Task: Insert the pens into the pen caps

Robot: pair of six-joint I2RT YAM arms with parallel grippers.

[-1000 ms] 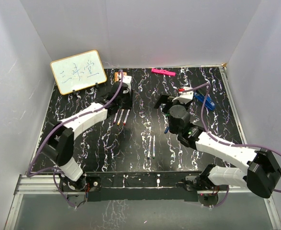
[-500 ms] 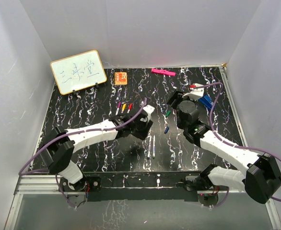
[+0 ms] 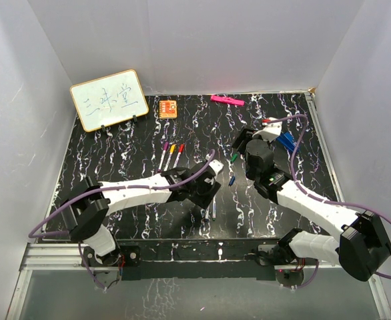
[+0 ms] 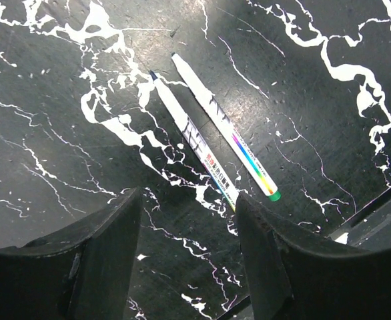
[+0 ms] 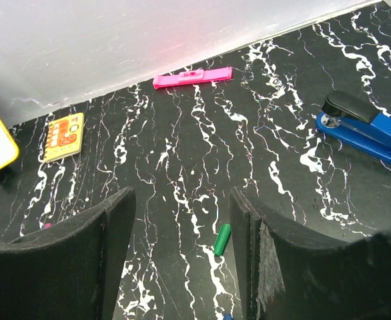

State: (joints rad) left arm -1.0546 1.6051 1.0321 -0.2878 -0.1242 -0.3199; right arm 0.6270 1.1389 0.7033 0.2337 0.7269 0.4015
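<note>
Your left gripper [image 4: 185, 200] gapes over two pens [image 4: 195, 143]. Your right gripper [image 5: 182, 197] gapes above the green cap [image 5: 222, 239], with the stapler [image 5: 369, 130] at two o'clock.

Black white-veined marble tabletop [image 3: 115, 153], plain white walls [image 3: 215, 47] around

Black counter [image 4: 329, 167] with white marble-ish veins all over. White pen [image 4: 224, 127] with a rainbow stripe and green end. Green cap [image 5: 221, 239], hot pink flat bar, blue stapler [image 5: 369, 133] with black top, orange card [image 5: 63, 137]. Matte black fingers [image 4: 82, 267].
</note>
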